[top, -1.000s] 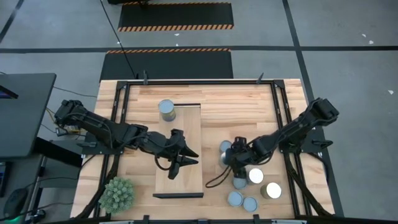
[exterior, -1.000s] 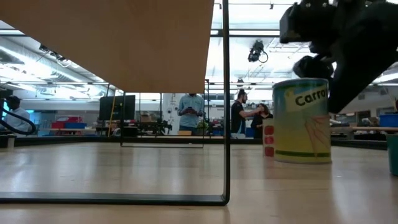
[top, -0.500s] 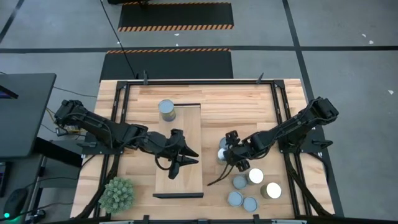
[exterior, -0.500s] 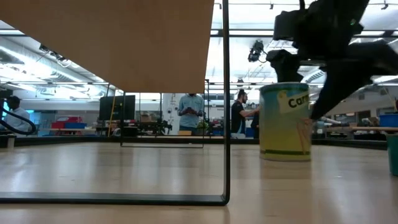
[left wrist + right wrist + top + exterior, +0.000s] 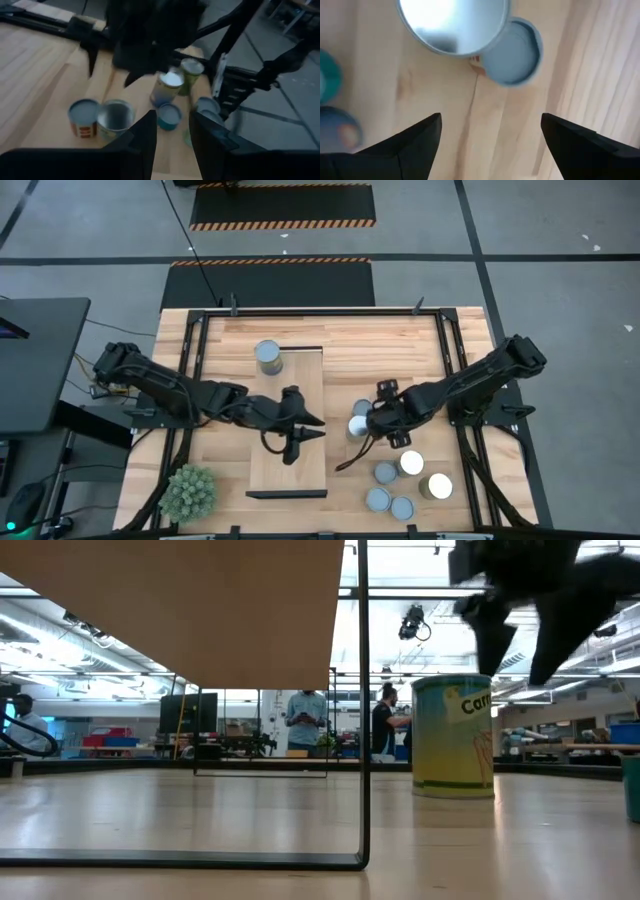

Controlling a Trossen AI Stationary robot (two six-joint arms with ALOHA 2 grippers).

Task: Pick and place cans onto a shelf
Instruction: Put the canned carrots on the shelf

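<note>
Overhead, the right gripper [image 5: 362, 423] hangs open above 2 cans [image 5: 357, 426]; the left gripper [image 5: 300, 442], empty and narrowly parted, sits over the shelf [image 5: 288, 472].

Cans and shelf, seen from overhead

One can [image 5: 267, 355] stands upright on the pale wooden shelf's [image 5: 300, 463] upper-left corner, mid-frame. Two more [image 5: 359, 425] sit touching just right of it; five cluster lower right [image 5: 404, 483], silvery tops up.

A spiky green plant [image 5: 189, 491] stands at the near left corner of the wooden tabletop [image 5: 390, 350]. Behind the table, some people [image 5: 306, 720] stand in the room.
</note>
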